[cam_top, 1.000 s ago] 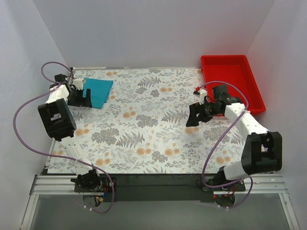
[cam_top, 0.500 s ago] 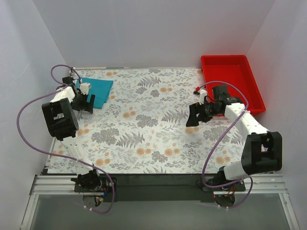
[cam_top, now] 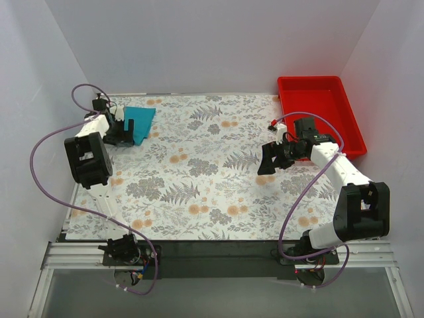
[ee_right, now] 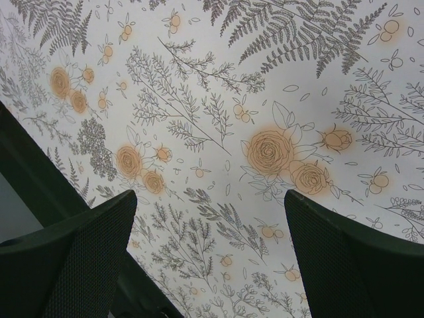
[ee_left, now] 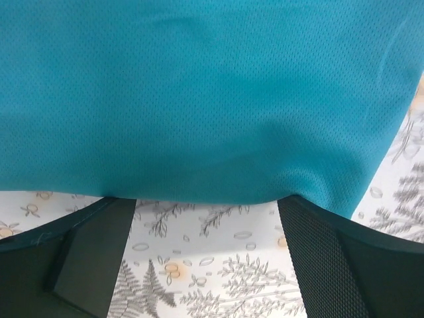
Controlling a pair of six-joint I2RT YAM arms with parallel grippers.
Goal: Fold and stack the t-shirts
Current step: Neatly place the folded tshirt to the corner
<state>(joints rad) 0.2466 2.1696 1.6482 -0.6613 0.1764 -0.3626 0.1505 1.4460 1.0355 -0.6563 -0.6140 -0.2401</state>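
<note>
A folded teal-blue t-shirt (cam_top: 141,120) lies at the far left corner of the flowered table. In the left wrist view it (ee_left: 199,93) fills the upper part, and its near edge rests over the tips of my open fingers. My left gripper (cam_top: 123,134) is open, its jaws wide apart at the shirt's near-left edge, with bare cloth between them (ee_left: 207,218). My right gripper (cam_top: 267,159) is open and empty, hovering over the table right of centre; in the right wrist view (ee_right: 209,212) only the flowered cloth shows between its fingers.
A red plastic tray (cam_top: 351,126) stands at the far right, with nothing visible in it. The flowered tablecloth (cam_top: 199,179) covers the table. White walls close in the left, back and right sides. The table's dark front edge shows in the right wrist view (ee_right: 40,185).
My left gripper has moved down and a little to the right, and the shirt now looks narrower. The right arm has barely moved.
</note>
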